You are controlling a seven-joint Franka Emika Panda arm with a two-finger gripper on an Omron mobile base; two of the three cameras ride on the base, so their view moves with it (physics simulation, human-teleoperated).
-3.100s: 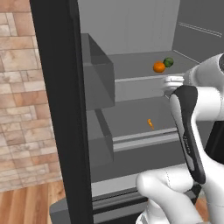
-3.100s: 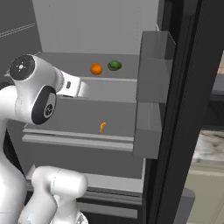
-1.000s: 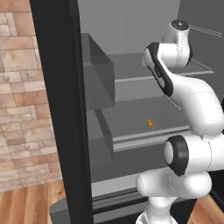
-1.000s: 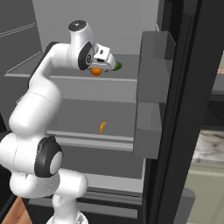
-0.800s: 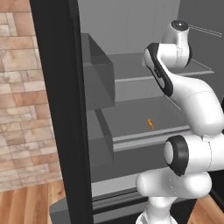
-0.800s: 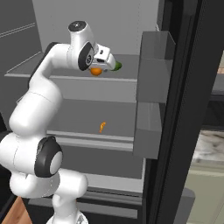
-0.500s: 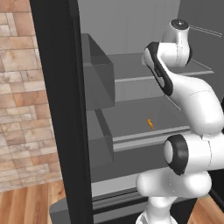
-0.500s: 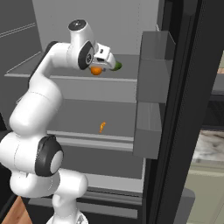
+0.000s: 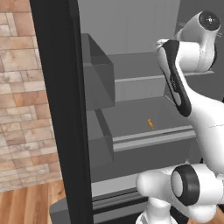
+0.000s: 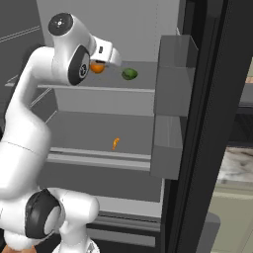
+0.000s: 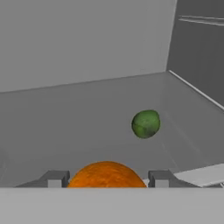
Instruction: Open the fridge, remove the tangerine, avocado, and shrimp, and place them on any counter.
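Tangerine point(image 11: 106, 174) sits between the two fingertips point(image 11: 54, 179) in the hand view, one dark tip on each side, flush against the fruit. Gripper point(image 11: 106, 179) is clamped on it; jaws held partway apart by the fruit's width. In the right base view the tangerine point(image 10: 97, 67) shows as an orange patch just under the white hand, over the upper shelf point(image 10: 143, 81). Can't tell whether it's touching the shelf or lifted clear.

Avocado point(image 10: 129, 74) lies on the same upper shelf, to the right of the tangerine, near but apart. From the hand view the avocado point(image 11: 146, 124) is farther in and to the right, toward the back corner.

Shrimp point(image 10: 115, 144) lies on the lower shelf, near its front edge, roughly below the gap between the two fruits. Left base view shows the shrimp point(image 9: 150, 124) mid-shelf too.

Fridge point(image 10: 207, 128) is open: black door edges frame both base views, with grey door bins point(image 10: 173, 79) on the right door and more bins point(image 9: 97, 83) on the left one. Marbled counter point(image 10: 239, 165) is visible at far right, past the right door.

Arm reaches up from the base into the upper shelf level.
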